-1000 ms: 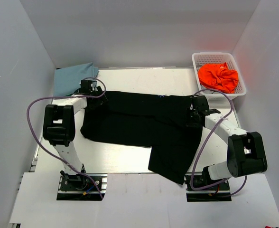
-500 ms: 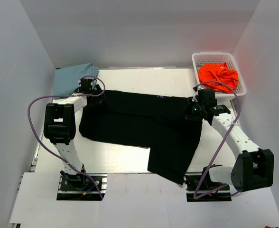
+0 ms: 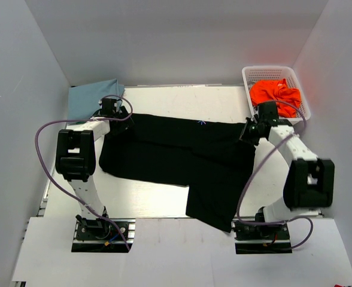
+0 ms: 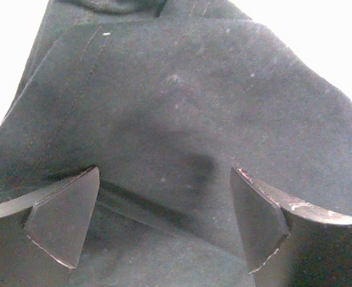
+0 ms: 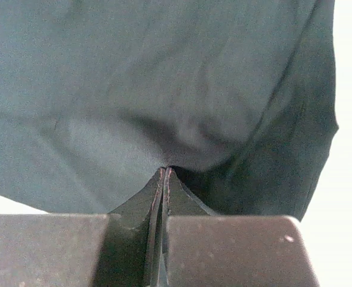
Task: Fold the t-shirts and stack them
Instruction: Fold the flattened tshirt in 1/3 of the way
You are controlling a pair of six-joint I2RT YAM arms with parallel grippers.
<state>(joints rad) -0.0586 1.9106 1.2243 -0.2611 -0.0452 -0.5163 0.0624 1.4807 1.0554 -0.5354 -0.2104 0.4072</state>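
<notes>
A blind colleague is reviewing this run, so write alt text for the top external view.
A large black t-shirt lies spread across the table, the right gripper shut on its right edge, the left gripper open at its left edge. A light blue t-shirt lies at the far left; an orange t-shirt sits crumpled in a white mesh basket at far right.

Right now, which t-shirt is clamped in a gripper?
The black t-shirt, pinched by the right gripper; the light blue one lies far left, the orange one sits in the basket.
</notes>
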